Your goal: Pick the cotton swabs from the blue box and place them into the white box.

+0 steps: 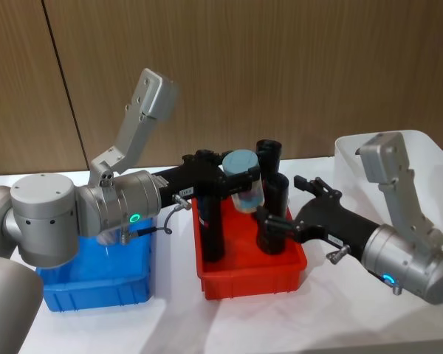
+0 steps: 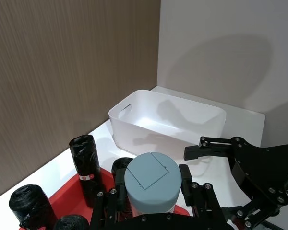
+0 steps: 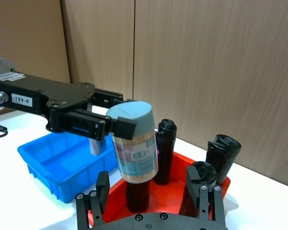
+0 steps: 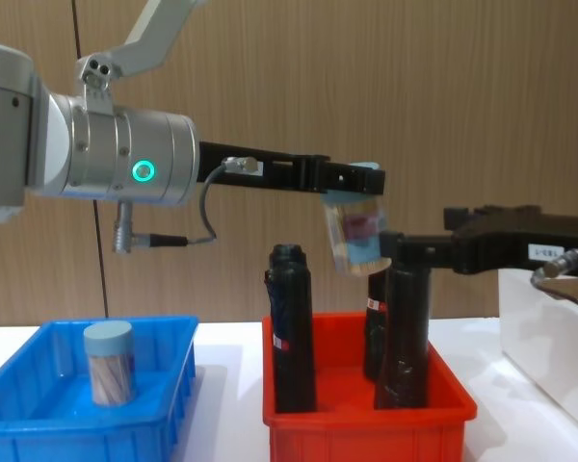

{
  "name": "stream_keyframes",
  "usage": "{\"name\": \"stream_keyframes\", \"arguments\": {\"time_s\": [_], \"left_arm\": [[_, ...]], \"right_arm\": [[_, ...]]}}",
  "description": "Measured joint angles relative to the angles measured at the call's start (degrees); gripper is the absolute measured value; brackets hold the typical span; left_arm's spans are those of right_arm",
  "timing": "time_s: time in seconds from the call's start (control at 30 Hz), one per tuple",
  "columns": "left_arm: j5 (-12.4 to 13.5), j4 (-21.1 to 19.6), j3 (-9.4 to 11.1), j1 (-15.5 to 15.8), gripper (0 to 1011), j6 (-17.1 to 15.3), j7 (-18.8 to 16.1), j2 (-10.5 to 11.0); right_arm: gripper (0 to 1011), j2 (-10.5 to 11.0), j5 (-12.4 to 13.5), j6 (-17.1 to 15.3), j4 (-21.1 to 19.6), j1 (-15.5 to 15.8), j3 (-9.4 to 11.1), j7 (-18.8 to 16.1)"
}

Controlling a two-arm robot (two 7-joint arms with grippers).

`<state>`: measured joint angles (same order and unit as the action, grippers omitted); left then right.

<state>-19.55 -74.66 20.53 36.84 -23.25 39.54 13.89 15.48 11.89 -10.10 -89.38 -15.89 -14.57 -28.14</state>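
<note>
The left arm covers much of the blue box point(image 1: 96, 287); the white box point(image 1: 439, 158) runs off the right edge. The label on the cotton swabs point(image 4: 354, 236) in the left gripper point(image 4: 356, 188) is unreadable.

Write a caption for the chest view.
Left tool holds a cotton swab jar above the red bin; a second jar stands in the blue box.

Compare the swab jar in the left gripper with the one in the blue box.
Held jar: tilted, gripped by the left gripper above the red bin. Boxed jar: upright, free, in the blue box. Both have blue-grey lids, swabs inside. Right gripper: open, near held jar.
</note>
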Motion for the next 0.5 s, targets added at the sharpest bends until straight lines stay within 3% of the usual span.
{"name": "stream_keyframes", "arguments": {"time_s": [0.5], "left_arm": [[0.0, 0.0, 0.0, 0.0, 669, 0.0, 0.0, 0.0]], "right_arm": [[1002, -2.0, -0.7, 0.0, 4.3, -3.6, -1.2, -2.3]]}}
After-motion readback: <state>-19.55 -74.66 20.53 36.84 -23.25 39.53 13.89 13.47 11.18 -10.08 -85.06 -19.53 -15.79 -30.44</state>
